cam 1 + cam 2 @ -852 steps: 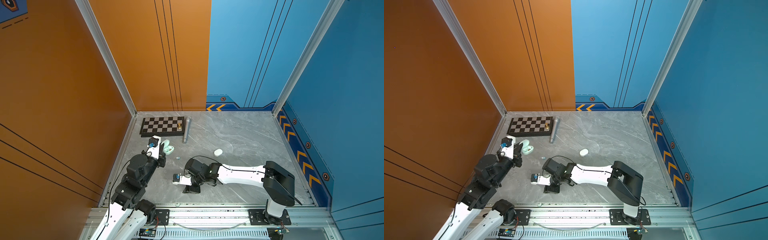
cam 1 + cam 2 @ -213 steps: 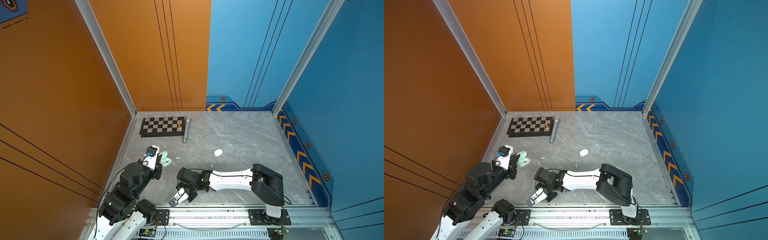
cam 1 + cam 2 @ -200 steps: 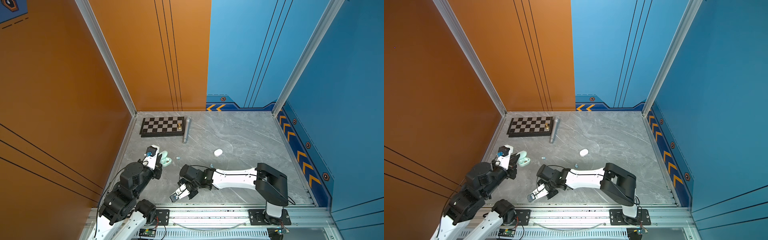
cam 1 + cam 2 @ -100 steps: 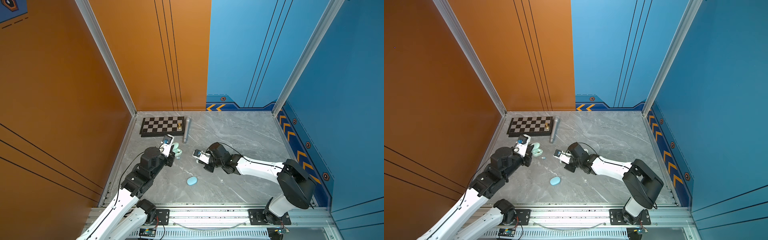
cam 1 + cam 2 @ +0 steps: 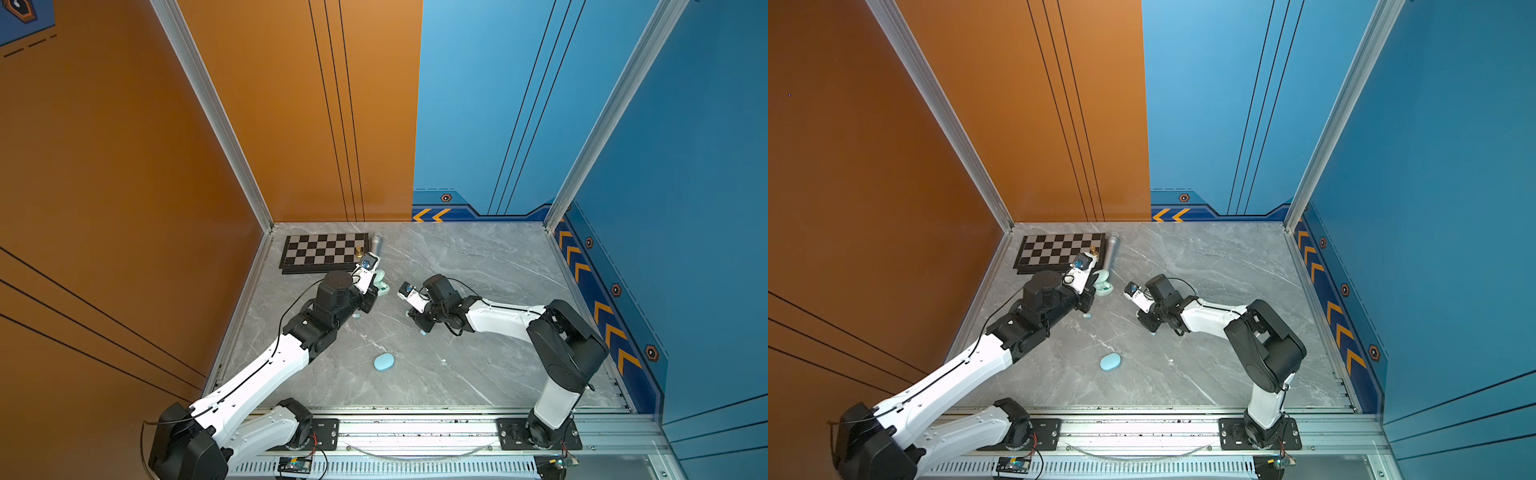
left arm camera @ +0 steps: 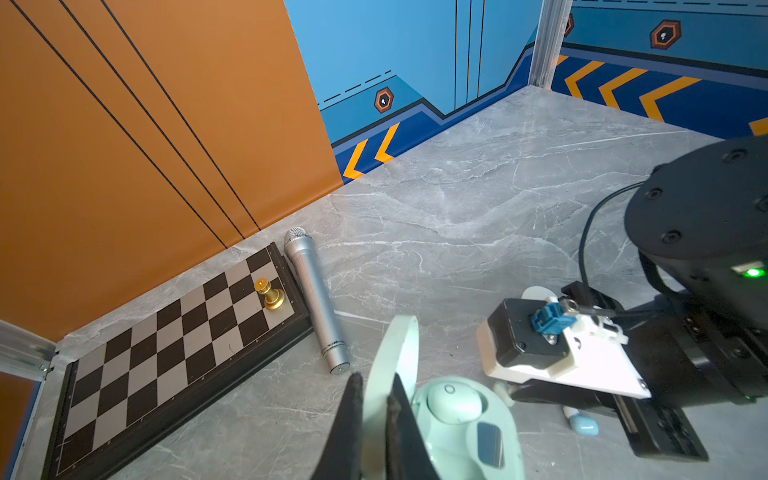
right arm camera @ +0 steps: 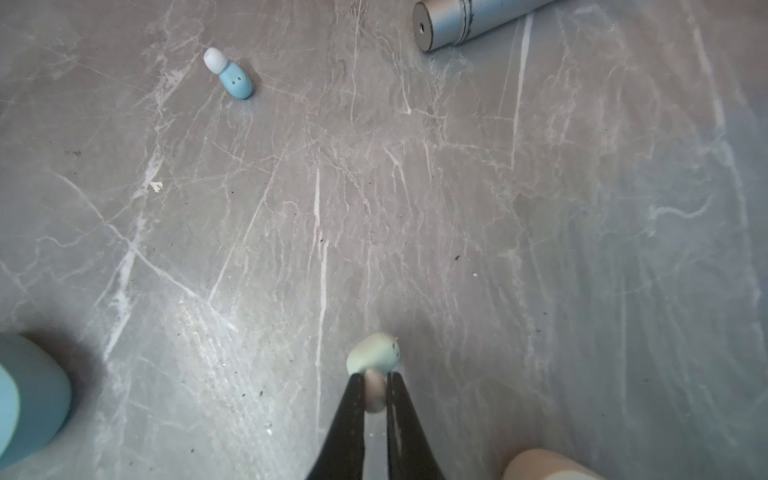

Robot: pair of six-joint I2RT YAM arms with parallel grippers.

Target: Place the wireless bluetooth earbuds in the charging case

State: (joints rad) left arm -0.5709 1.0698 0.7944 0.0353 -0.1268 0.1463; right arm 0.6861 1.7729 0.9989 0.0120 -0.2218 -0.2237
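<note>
The pale green charging case (image 6: 461, 419) is held open in the air, also visible in a top view (image 5: 381, 284). One pale green earbud (image 6: 451, 401) sits in it beside an empty slot. My left gripper (image 6: 374, 384) is shut on the case's raised lid (image 6: 395, 353). My right gripper (image 7: 375, 380) is shut on the whitish tip of a pale green earbud (image 7: 374, 353), low over the table right of the case. One light blue earbud (image 7: 230, 77) lies loose between the arms. Another light blue earbud (image 6: 582, 424) lies under the right gripper (image 5: 417, 322).
A shut light blue case (image 5: 383, 361) lies nearer the front edge. The chessboard (image 5: 320, 253) with a gold pawn (image 6: 272, 297) and a silver microphone (image 6: 316, 299) sit at the back left by the orange wall. A white rounded thing (image 6: 536, 293) shows behind the right wrist camera.
Since a second ago both arms have moved from the front edge toward the middle and back. The light blue case now lies on the table. Both arms have moved in the last half second.
</note>
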